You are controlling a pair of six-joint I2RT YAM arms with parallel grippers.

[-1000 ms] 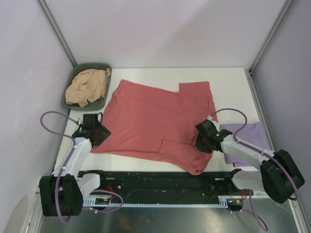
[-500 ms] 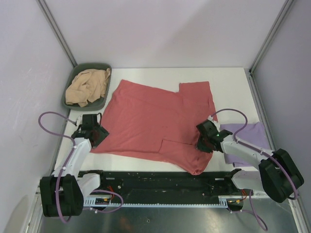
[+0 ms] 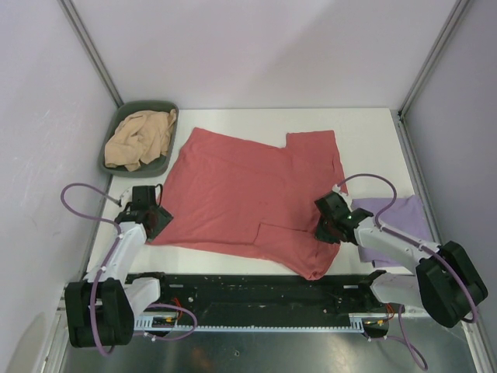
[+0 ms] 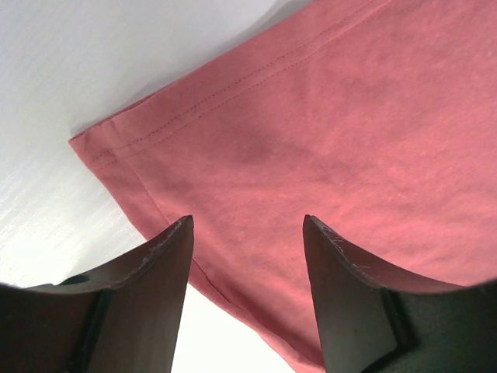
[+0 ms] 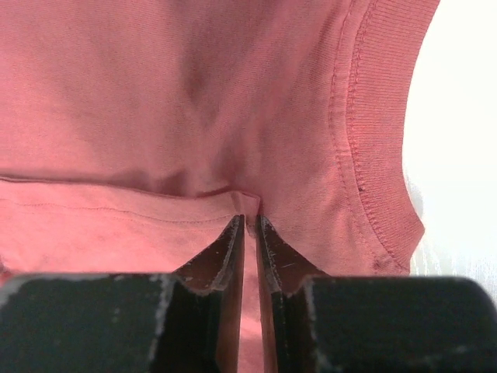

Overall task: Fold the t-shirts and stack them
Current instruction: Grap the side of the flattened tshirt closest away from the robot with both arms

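The salmon-red t-shirt point(image 3: 248, 194) lies spread flat across the table's middle. My left gripper point(image 3: 154, 219) is open, its jaws wide apart over the shirt's near-left hem corner point(image 4: 256, 163), not holding it. My right gripper point(image 3: 324, 225) is shut on a fold of the red shirt point(image 5: 250, 219) beside the ribbed collar point(image 5: 373, 155). The pale lavender t-shirt point(image 3: 400, 211) lies flat at the right, partly under my right arm. The tan-beige t-shirt point(image 3: 140, 138) is bunched up inside the bin.
A dark green oval bin point(image 3: 112, 132) stands at the back left corner. A bare white table point(image 3: 365, 132) shows at the back right. Pale walls and metal posts close in the sides. A black rail runs along the near edge.
My left gripper has shifted slightly toward the shirt's hem corner. The right gripper and the shirt have hardly moved.
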